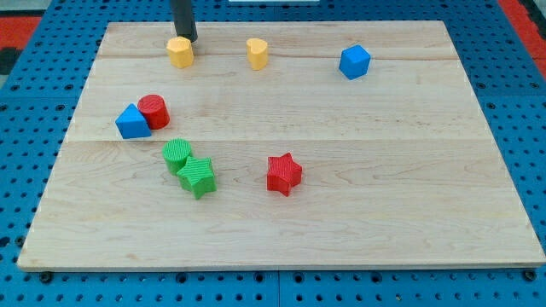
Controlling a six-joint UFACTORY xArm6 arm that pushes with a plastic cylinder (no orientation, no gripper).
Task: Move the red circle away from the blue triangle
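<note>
I count eight blocks on the wooden board (409,213): two yellow, two blue, two red and two green. The yellow pair is one yellow block (180,52) just below my tip (187,39) and another yellow block (257,53) to its right. The blues are a blue cube (354,62) and a blue triangle (131,123); the reds a red circle (154,112) and a red star (284,174); the greens a green circle (177,155) and a green star (198,177)

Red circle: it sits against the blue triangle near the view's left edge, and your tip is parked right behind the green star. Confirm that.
Not quite. The red circle does sit against the blue triangle near the view's left edge, but my tip is right behind a yellow block at the view's top, far from the green star. The camera view shows it.
</note>
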